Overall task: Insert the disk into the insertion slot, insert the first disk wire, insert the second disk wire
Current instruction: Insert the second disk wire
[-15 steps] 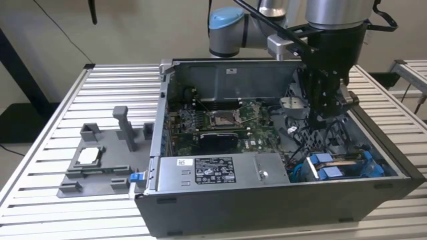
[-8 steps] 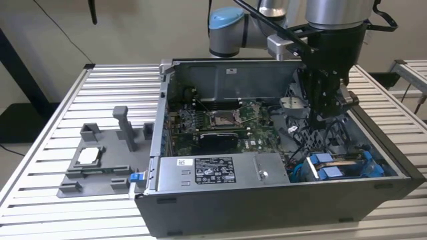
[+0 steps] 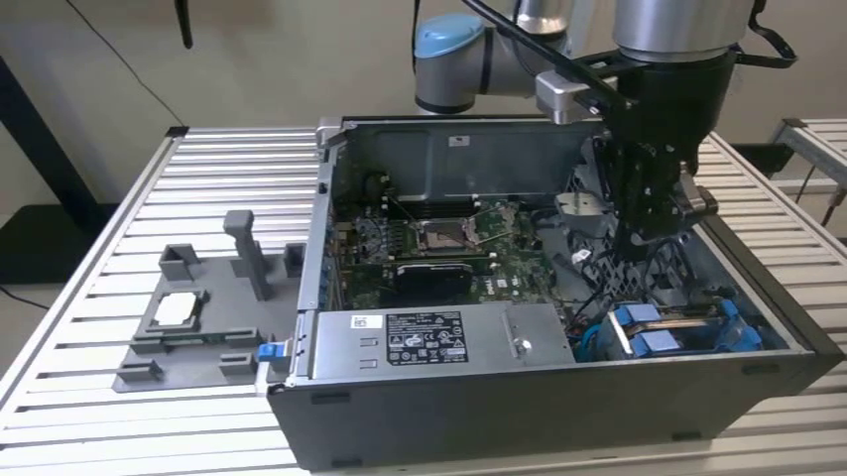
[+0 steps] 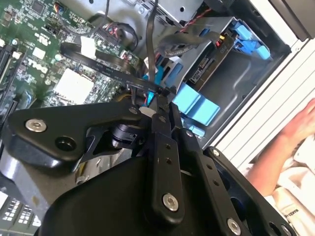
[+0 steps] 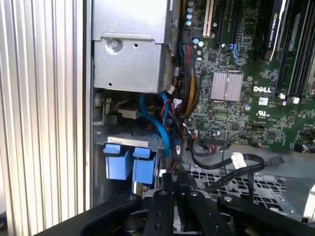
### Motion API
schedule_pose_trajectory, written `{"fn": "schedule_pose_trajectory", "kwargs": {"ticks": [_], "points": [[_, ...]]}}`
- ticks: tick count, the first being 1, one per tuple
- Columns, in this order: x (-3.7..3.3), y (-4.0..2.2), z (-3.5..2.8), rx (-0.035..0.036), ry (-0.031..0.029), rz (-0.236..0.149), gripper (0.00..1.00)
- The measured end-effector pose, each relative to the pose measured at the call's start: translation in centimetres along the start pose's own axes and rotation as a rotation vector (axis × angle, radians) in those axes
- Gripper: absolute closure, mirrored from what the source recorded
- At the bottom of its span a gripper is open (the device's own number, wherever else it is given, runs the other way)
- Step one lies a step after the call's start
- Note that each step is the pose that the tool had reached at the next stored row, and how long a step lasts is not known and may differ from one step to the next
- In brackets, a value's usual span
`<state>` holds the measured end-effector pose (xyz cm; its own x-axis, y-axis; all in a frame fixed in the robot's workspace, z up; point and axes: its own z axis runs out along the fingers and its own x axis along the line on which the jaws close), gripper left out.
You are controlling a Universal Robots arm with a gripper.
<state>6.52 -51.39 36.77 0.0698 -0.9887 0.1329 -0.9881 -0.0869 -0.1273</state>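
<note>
In the exterior view, the grey power supply (image 3: 423, 342) sits nearest, along the front edge of an open computer case (image 3: 530, 416) on a slatted counter (image 3: 106, 228). To this view's right, the disk (image 3: 675, 332) rests in the slot (image 3: 768, 342), its blue carrier tabs showing above the bay, so the insertion step looks done. The arm reaches down into the case just behind the disk, likely to work on the wires there. A grey fixture (image 3: 198, 317) stands on the counter at this view's left.

In the second wrist view, the pincer (image 4: 158, 93) fills the foreground, its black fingers drawn together on a thin black wire (image 4: 103, 66) that loops over the motherboard (image 4: 49, 54). The grip looks meant to carry the wire's end toward the disk (image 4: 209, 61), which lies close beyond the tips. A person's hand (image 4: 305, 123) rests outside the case, something the other views do not reveal.

In the first wrist view, the pincer (image 5: 173, 179) points at the blue tabs (image 5: 129, 162) and a blue cable (image 5: 160, 123), with the power supply (image 5: 133, 44) beyond.
</note>
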Motion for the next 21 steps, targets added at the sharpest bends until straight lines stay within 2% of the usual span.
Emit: {"fn": "schedule_pose_trajectory", "kwargs": {"ticks": [4,6,10,15,19,21], "points": [[0.84,-0.13,0.29,-0.0073,-0.0065,0.000,0.84],[1.22,-0.29,0.47,-0.0078,-0.0139,0.001,0.84],[1.98,-0.72,0.85,-0.0096,-0.0341,0.003,0.84],[2.69,-1.41,1.21,-0.0192,-0.0588,0.005,0.84],[3.12,-1.98,1.54,-0.0250,-0.0829,0.007,0.84],[3.27,-2.28,1.67,-0.0281,-0.0911,0.008,0.84]]}}
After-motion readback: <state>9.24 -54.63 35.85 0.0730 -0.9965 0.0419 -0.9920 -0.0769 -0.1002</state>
